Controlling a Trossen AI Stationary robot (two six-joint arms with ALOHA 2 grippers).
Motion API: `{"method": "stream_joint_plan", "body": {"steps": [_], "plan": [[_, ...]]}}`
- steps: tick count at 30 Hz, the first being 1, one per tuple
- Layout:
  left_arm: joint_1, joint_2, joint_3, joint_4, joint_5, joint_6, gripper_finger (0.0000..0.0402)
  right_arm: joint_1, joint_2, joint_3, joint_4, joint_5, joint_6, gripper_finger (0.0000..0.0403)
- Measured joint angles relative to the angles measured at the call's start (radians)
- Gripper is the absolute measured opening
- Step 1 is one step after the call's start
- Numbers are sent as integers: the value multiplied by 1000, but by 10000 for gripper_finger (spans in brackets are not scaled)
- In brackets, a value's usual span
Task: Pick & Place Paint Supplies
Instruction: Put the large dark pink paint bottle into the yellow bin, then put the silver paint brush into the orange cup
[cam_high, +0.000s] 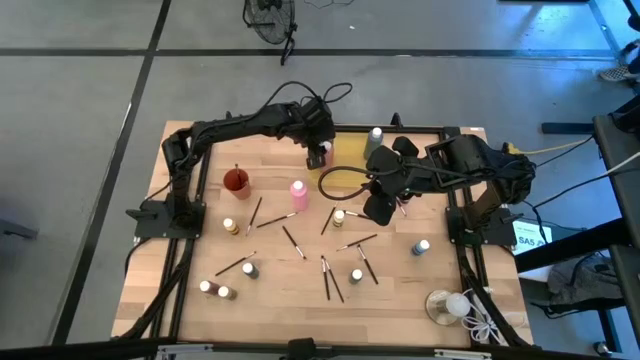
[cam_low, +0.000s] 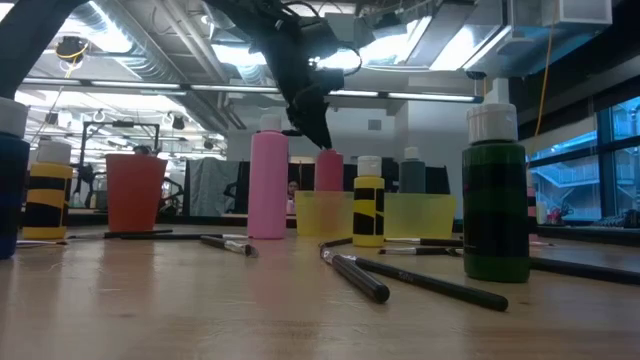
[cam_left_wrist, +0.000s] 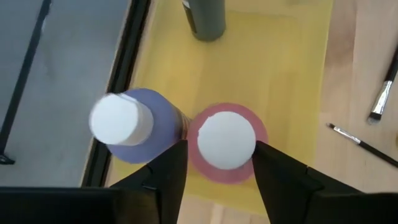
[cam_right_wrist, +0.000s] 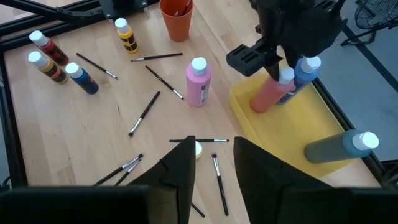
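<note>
Item: salmon-pink paint bottle (cam_left_wrist: 226, 142), white-capped, standing upright in the yellow tray (cam_high: 349, 152) at upper centre of the high view.

Key relation: the left pincer (cam_high: 318, 155) sits directly above this bottle, long axis tilted, one finger on each side of the cap. The fingers (cam_left_wrist: 166, 174) show narrow gaps to the cap, so the grip looks released rather than clenched. A lift straight up would clear it, judging by the alignment.

Tray contents: the salmon-pink bottle; a blue bottle (cam_left_wrist: 138, 124) touching it; a grey bottle (cam_high: 374, 140) apart from both.

Orange cup (cam_high: 236, 183): holds a brush.

Right pincer (cam_high: 379, 207): hovers right of centre over the tabletop (cam_high: 285, 290), fingers parted, nothing between them.

Loose on the tabletop: a pink bottle (cam_high: 298, 194), small bottles, brushes.
</note>
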Motion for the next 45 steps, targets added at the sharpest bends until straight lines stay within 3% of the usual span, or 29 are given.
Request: {"method": "stream_joint_plan", "body": {"steps": [14, 26, 36, 45], "plan": [[1, -88, 0, -123, -52, 21, 180, 0, 0, 0, 0, -7, -7, 112], [-16, -329, 0, -199, -49, 25, 180, 19, 0, 0, 0, -286, -197, 112], [-13, -515, 0, -276, -51, -16, 180, 39, 50, 0, 0, -317, -223, 112], [-13, -573, 0, -361, -51, -59, 178, 38, 56, 0, 0, -328, 123, 112]]}}
